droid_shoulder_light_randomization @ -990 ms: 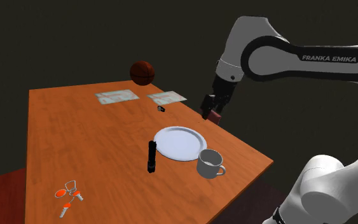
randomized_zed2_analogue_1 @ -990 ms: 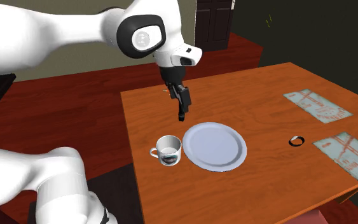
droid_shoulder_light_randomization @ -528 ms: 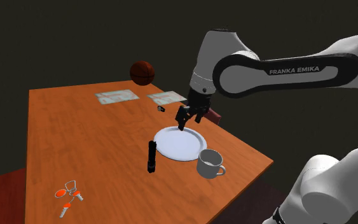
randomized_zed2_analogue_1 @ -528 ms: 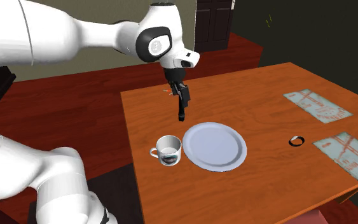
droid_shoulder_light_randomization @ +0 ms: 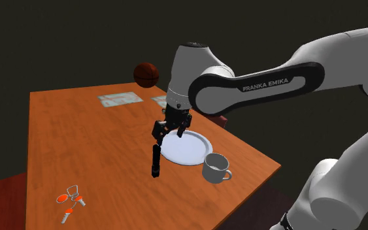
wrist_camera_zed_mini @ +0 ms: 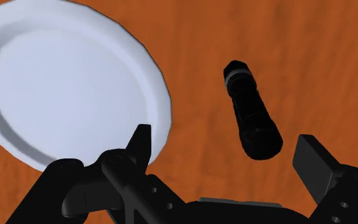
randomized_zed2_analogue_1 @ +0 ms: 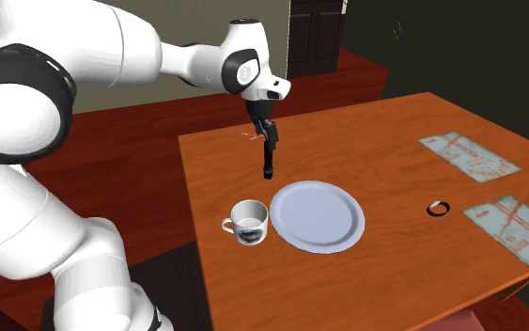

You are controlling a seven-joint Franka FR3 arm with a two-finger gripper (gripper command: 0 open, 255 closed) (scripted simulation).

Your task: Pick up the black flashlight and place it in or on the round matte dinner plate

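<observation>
Claw (wrist_camera_zed_mini: pixel 226 137), jaws apart, hovers over flashlight (wrist_camera_zed_mini: pixel 252 112) beside plate (wrist_camera_zed_mini: pixel 75 83).

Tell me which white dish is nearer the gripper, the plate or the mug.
The plate: the gripper hovers by its rim; the mug stands farther off.

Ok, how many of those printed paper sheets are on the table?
2. One printed sheet lies at the second exterior view's far right; the other sheet lies nearer the camera, beside a small black ring.
</observation>
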